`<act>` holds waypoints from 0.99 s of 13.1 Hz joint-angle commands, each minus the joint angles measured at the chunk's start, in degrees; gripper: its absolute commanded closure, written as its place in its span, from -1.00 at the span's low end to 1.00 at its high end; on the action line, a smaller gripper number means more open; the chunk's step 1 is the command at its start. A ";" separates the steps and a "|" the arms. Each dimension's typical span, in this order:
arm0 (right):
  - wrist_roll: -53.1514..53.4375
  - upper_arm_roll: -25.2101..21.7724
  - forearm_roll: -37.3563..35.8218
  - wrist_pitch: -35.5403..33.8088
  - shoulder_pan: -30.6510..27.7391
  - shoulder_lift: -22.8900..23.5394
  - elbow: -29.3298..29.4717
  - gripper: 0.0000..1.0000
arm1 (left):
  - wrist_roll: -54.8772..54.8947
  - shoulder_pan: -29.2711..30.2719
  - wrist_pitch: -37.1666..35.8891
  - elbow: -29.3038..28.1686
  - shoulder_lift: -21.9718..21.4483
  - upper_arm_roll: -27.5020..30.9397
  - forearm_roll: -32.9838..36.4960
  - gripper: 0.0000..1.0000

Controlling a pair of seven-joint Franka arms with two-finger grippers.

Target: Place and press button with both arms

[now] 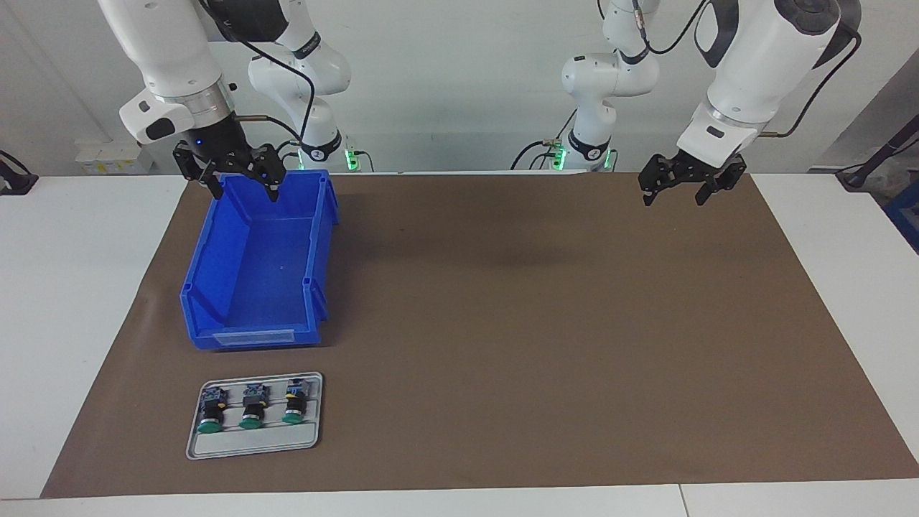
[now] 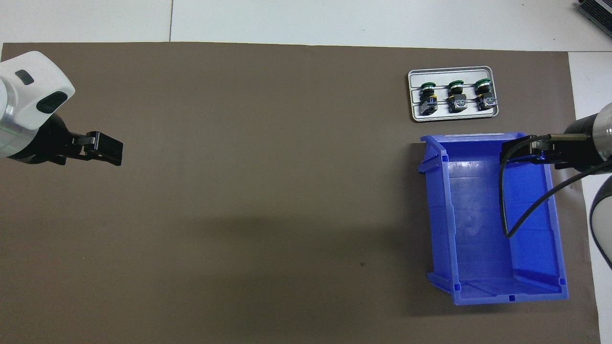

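Three buttons with green caps lie side by side on a small grey tray (image 1: 251, 441) (image 2: 454, 74) at the right arm's end of the table: one button (image 1: 210, 414) (image 2: 483, 91), a middle one (image 1: 253, 411) (image 2: 455, 91) and a third (image 1: 294, 406) (image 2: 427, 93). The tray lies farther from the robots than the blue bin (image 1: 251, 337) (image 2: 478, 215). My right gripper (image 1: 245, 192) (image 2: 521, 149) hangs open and holds nothing, over the bin. At the left arm's end, my left gripper (image 1: 673, 199) (image 2: 105, 148) hangs open with nothing in it, over the brown mat.
The blue bin holds nothing. A brown mat (image 1: 538, 323) (image 2: 263, 191) covers most of the white table and carries both bin and tray. The right arm's black cable (image 2: 507, 200) dangles over the bin.
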 commanded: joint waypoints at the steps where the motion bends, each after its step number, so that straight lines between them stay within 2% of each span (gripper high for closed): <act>1: -1.00 0.33 0.02 1.34 -0.51 -1.57 -2.04 -1.00 | 1.10 0.90 0.15 -2.07 -1.92 -0.19 -0.68 -1.00; 7: -1.62 -0.11 1.07 -1.37 -1.04 -1.57 -1.68 -1.00 | 1.10 0.81 0.15 -2.07 -1.92 -0.19 -0.68 -1.00; 13: -1.79 -0.20 0.81 5.19 -1.56 0.79 -1.16 -0.98 | 1.10 0.81 0.15 -2.07 -1.92 -0.19 -0.68 -1.00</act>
